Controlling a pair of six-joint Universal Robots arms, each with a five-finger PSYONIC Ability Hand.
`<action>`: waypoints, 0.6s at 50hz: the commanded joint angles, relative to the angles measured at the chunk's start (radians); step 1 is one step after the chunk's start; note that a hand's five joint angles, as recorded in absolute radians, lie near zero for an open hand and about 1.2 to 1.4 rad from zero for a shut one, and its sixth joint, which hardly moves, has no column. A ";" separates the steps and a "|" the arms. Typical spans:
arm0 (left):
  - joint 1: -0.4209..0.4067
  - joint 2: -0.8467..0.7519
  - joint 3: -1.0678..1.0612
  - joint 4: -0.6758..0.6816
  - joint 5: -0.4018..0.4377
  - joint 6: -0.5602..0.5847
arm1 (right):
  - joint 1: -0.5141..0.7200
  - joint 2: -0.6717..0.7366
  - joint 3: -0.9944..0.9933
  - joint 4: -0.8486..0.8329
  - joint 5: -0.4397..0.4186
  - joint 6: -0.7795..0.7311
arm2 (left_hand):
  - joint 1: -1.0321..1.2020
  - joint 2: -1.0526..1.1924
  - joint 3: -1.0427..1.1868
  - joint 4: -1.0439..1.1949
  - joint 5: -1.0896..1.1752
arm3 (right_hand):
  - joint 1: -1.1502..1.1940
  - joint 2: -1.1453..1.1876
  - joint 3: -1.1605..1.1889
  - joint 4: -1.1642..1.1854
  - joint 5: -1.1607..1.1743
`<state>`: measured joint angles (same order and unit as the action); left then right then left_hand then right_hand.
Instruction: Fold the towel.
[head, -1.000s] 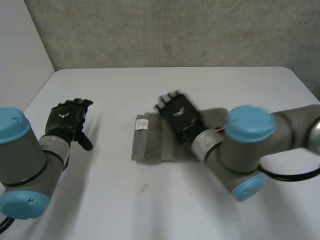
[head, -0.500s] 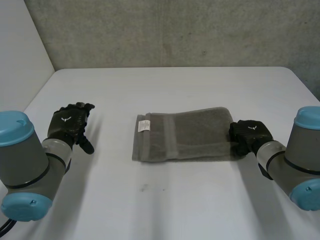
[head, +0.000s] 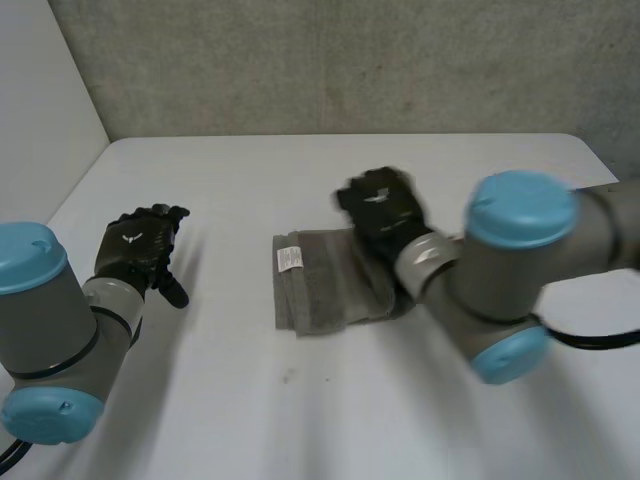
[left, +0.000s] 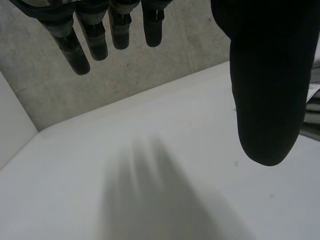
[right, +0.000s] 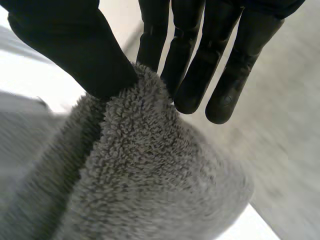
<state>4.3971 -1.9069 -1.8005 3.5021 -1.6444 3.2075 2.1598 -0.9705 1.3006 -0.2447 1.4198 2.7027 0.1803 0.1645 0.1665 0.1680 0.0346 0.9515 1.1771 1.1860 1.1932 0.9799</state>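
Observation:
A grey towel (head: 325, 285) lies in the middle of the white table, its white label (head: 290, 258) at the left end. My right hand (head: 385, 210) is over the towel's middle and holds its right end up, carried across toward the left end. In the right wrist view the thumb (right: 75, 45) and fingers (right: 200, 60) pinch a fold of the fluffy towel (right: 145, 185). Well left of the towel, my left hand (head: 140, 245) hovers over the table, and its fingers (left: 90, 35) and thumb (left: 270, 75) are spread with nothing between them.
The white table (head: 300, 175) runs back to a grey wall (head: 350, 60), with a white wall (head: 40, 90) at the left. My right arm's elbow (head: 510, 290) hangs over the table to the right of the towel.
Half a second ago my right hand closed at the towel's right end. It has since lifted that end and swung it left over the towel. My left hand has stayed put.

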 joint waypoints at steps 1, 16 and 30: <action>0.001 0.005 0.000 0.000 0.000 0.000 | 0.199 0.157 -0.064 0.001 -0.062 -0.092 | -0.006 0.010 0.008 0.007 -0.035 | 0.445 0.219 0.210 0.203 0.242; -0.071 0.023 0.097 -0.015 0.020 -0.012 | 0.125 -0.022 -0.046 0.022 0.074 0.191 | -0.006 0.010 0.008 0.007 -0.035 | -0.777 -1.003 -1.011 -1.019 -0.980; -0.265 -0.201 0.472 -0.201 0.052 -0.184 | -0.051 -0.010 -0.072 0.174 -0.022 0.460 | -0.002 0.014 0.012 0.010 -0.031 | -0.777 -1.003 -1.011 -1.019 -0.980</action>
<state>4.2308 -1.9644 -1.5162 3.4092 -1.6120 3.1035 2.1798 -1.0277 1.2469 -0.1187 1.4367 3.1404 0.1803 0.1644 0.1665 0.1679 0.0346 0.2113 0.2235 0.2133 0.2350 0.0547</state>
